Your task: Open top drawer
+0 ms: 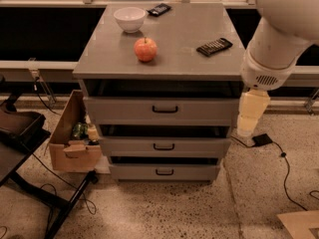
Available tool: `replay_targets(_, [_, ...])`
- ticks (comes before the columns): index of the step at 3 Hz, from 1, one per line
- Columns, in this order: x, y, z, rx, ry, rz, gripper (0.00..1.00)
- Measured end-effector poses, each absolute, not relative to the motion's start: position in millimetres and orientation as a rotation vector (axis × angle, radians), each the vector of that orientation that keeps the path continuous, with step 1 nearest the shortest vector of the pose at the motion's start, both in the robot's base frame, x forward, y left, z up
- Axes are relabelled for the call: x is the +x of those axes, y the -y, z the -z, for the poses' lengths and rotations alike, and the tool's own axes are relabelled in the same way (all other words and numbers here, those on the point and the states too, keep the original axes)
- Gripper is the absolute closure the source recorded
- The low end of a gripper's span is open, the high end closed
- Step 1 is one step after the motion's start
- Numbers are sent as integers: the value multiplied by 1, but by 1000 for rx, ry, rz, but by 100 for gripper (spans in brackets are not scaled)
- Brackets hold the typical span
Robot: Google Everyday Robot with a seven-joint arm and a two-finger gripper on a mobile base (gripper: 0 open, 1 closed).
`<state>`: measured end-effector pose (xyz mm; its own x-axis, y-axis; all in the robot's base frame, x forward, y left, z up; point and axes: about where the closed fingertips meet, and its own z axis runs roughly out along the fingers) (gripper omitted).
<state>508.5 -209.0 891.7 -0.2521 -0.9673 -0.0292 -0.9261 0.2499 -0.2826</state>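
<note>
The grey cabinet [164, 54] stands in the middle of the camera view with three drawers. The top drawer [124, 111] has the tallest front and a small black bar handle [165, 109]. A dark gap shows above its front. My gripper [247, 126] hangs pointing down from the white arm [279, 44], just off the cabinet's right side at the height of the top drawer's front. It is to the right of the handle and touches nothing that I can see.
On the cabinet top lie a red apple [145, 49], a white bowl [129, 19] and two small black objects [214, 46] [159, 9]. A cardboard box [70, 143] stands on the floor at the left, beside a black stand [30, 153]. A black cable [284, 168] runs over the floor at the right.
</note>
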Motion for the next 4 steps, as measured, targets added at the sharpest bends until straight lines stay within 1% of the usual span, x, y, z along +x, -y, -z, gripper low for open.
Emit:
replay_targets(1, [542, 213, -860, -1766, -2313, 368, 0])
replay_targets(3, [594, 194, -800, -1761, -2221, 307, 0])
replay_targets(4, [605, 178, -771, -1791, -2204, 255, 0])
